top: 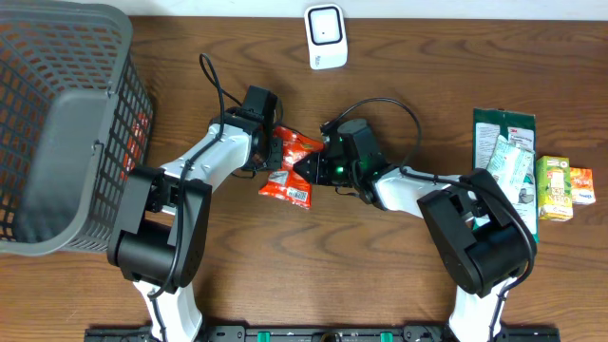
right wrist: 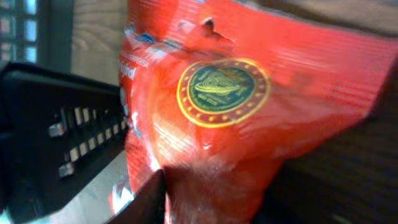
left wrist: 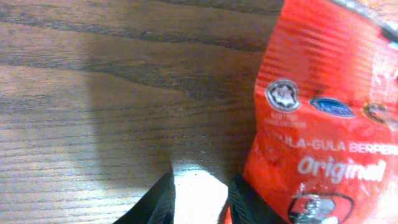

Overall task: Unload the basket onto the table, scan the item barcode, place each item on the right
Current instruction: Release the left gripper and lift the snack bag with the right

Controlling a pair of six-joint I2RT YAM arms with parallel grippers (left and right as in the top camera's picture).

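Observation:
A red snack packet (top: pixel 293 166) rests between both grippers at the table's middle, with a white printed patch at its lower end. My left gripper (top: pixel 270 152) is at the packet's left edge. In the left wrist view a pale flap sits between the gripper's (left wrist: pixel 200 202) dark fingers, and the red packet face (left wrist: pixel 323 124) spreads to the right. My right gripper (top: pixel 309 169) is closing on the packet's right side. In the right wrist view the gripper (right wrist: pixel 211 199) is closing on the packet (right wrist: pixel 236 106), which fills the space between its fingers. The white scanner (top: pixel 325 36) stands at the table's far edge.
A large grey mesh basket (top: pixel 66 123) fills the left side. At the right lie a green packet (top: pixel 503 128), a pale wrapped item (top: pixel 511 163) and juice cartons (top: pixel 562 187). The left arm's black body (right wrist: pixel 56 124) is close to the right wrist.

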